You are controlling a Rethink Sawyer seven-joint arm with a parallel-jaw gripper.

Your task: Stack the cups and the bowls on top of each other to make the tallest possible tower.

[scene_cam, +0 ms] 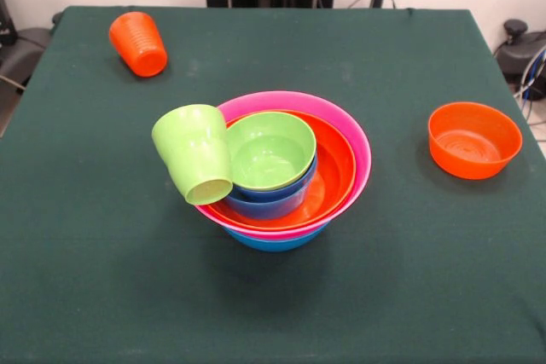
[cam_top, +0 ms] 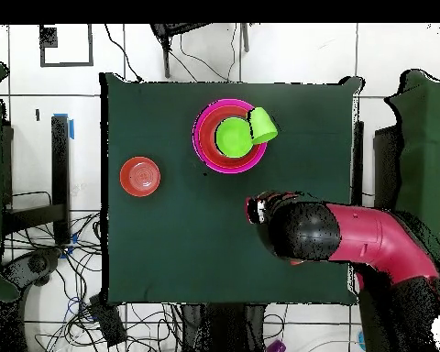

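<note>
Only the overhead view shows the arm (cam_top: pixel 352 240): a thick crimson-red link running toward 4 o'clock, capped at its 9 o'clock end by a rounded glossy black housing (cam_top: pixel 302 231), with a small pale, white-flecked part (cam_top: pixel 254 209) at the tip
</note>
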